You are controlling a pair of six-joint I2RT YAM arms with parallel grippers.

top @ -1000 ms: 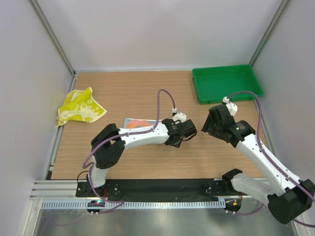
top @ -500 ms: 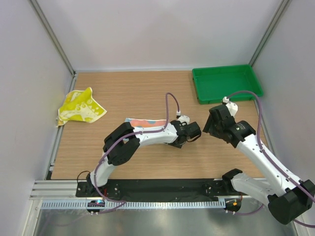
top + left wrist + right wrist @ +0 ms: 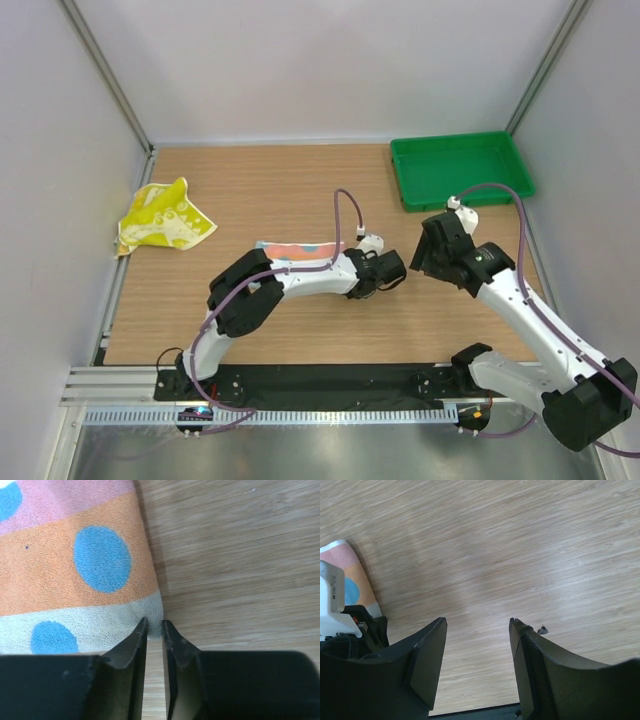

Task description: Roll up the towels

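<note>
The light blue towel point(image 3: 295, 248) lies flat mid-table, orange-pink bands and blue dots up point(image 3: 75, 580). My left gripper point(image 3: 368, 275) is down at its near right corner. In the left wrist view the jaws point(image 3: 155, 625) stand almost together, with the towel's pale corner showing between the tips. The yellow towel point(image 3: 163, 218) lies crumpled at the far left. My right gripper point(image 3: 432, 255) hovers just right of the left one. It is open point(image 3: 477, 622) over bare wood with nothing between its fingers. The blue towel's edge point(image 3: 350, 575) shows at the left of that view.
A green tray point(image 3: 460, 140) stands at the back right corner. Grey walls close in the table on three sides. The two wrists are close together, and the left wrist point(image 3: 350, 630) shows in the right wrist view.
The left gripper has shifted right and come down at the towel's corner, and its jaws have closed from wide to nearly together. The right arm has barely moved.
</note>
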